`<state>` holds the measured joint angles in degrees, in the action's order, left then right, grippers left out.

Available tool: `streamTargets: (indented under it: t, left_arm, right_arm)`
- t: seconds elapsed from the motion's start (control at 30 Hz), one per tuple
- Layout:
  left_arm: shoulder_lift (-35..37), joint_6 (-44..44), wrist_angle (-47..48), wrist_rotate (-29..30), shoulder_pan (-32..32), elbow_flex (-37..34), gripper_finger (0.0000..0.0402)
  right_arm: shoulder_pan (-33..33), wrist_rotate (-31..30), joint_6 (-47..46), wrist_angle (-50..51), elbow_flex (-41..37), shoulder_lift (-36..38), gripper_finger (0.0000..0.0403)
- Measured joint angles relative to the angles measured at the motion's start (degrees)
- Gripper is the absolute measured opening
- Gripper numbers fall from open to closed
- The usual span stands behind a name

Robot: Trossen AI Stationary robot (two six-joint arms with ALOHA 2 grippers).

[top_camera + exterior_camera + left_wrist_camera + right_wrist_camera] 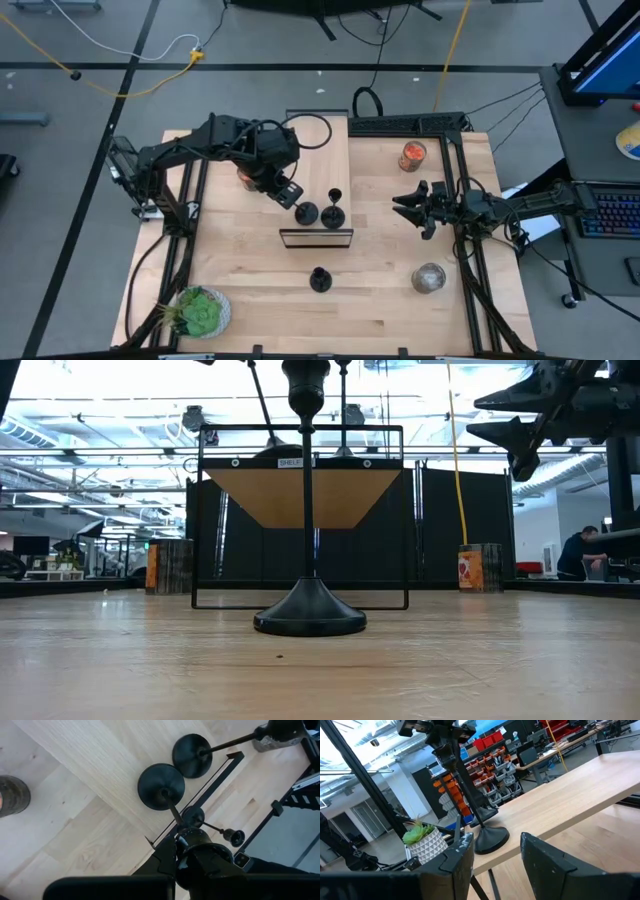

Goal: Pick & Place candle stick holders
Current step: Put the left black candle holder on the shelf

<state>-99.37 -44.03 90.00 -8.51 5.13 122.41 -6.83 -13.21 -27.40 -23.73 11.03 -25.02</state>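
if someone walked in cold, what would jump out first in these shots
The left gripper, shut on the cup top of a black candle stick holder that stands on the raised wooden shelf mid-table, beside a second holder. A third holder stands alone on the table nearer the front edge. The right gripper hangs open at the right, holding nothing.

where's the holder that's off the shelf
High view: the lone holder stands on the table's near middle, in front of the shelf, left of the clear jar.
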Motion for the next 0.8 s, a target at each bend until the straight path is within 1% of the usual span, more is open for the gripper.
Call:
streamTargets:
  t: [0.1, 0.27, 0.53, 0.8]
  left_arm:
    - [0.0, 0.02, 0.01, 0.0, 0.0, 0.0, 0.0015]
    - [0.0, 0.5, 0.0, 0.01, 0.0, 0.0, 0.0032]
    - [0.0, 0.85, 0.01, 0.0, 0.0, 0.0, 0.0021]
    - [0.0, 1.9, 0.0, 0.0, 0.04, 0.0, 0.0047]
  right_arm:
    - [-0.02, 0.0, 0.0, 0.0, 0.0, 0.0, 0.0157]
    - [-0.02, 0.0, 0.0, 0.01, 0.0, 0.0, 0.0157]
    - [-0.01, 0.0, 0.0, 0.0, 0.0, 0.0, 0.0157]
    - [-0.02, 0.0, -0.01, 0.0, 0.0, 0.0, 0.0157]
